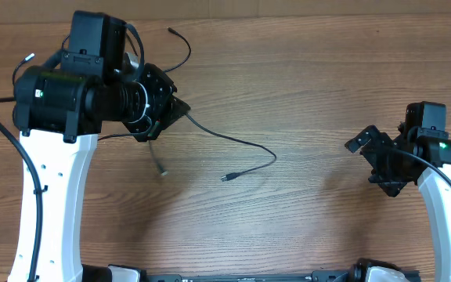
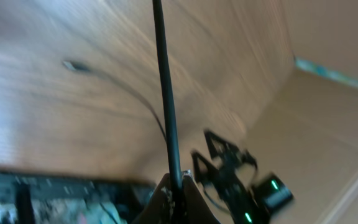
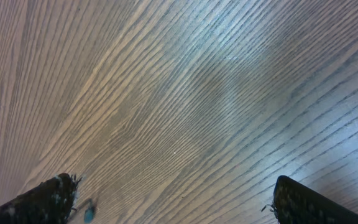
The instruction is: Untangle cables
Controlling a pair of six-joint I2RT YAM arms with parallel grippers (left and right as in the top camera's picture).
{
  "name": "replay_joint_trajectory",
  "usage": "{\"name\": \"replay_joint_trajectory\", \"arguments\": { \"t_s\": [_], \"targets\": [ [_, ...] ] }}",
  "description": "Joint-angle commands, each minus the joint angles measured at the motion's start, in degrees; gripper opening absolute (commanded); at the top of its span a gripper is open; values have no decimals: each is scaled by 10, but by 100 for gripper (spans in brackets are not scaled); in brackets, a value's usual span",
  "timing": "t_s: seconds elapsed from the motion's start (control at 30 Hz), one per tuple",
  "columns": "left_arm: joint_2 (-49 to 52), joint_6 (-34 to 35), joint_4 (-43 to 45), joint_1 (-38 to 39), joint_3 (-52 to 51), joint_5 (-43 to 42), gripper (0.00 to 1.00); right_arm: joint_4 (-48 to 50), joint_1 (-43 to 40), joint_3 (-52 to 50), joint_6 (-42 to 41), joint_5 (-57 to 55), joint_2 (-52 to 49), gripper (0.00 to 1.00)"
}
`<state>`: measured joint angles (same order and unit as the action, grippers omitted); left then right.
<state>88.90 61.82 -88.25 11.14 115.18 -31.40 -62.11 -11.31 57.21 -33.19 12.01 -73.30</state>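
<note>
My left gripper (image 1: 183,110) (image 2: 180,184) is shut on a thin black cable (image 2: 166,93), which runs straight up from between its fingers in the left wrist view. In the overhead view that cable (image 1: 245,143) trails right across the table and curls back to a small plug (image 1: 228,178). A greyish plug (image 1: 160,168) shows blurred below the left gripper. Another cable (image 1: 185,43) loops at the back beside the left arm. A silvery-white tip (image 1: 29,57) lies at the far left. My right gripper (image 1: 371,163) (image 3: 176,200) stands open over bare wood, far from the cables.
The wooden table (image 1: 312,94) ends at a cardboard wall (image 1: 304,8) at the back. A thick black wire (image 1: 6,133) hangs along the left arm. A black rail (image 1: 249,276) runs along the front edge.
</note>
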Motion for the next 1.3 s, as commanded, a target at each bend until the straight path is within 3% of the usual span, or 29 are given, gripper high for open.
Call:
{"name": "replay_joint_trajectory", "arguments": {
  "t_s": [0.0, 0.4, 0.57, 0.87, 1.03, 1.27],
  "targets": [
    [-4, 14, -16, -3, 10, -80, 4, 3, -2, 13, 3, -4, 3, 100],
    [-4, 16, -29, -45, 10, -96, 4, 3, -2, 13, 3, -4, 3, 100],
    [-4, 11, -44, -90, 9, -53, 4, 3, -2, 13, 3, -4, 3, 100],
    [-4, -5, -49, -153, 8, 100, 4, 3, -2, 13, 3, -4, 3, 100],
    [3, -5, -57, -188, 8, 130, 4, 3, -2, 13, 3, -4, 3, 100],
    [29, 67, -85, -236, 8, 104, 4, 3, -2, 13, 3, -4, 3, 100]
  ]
}}
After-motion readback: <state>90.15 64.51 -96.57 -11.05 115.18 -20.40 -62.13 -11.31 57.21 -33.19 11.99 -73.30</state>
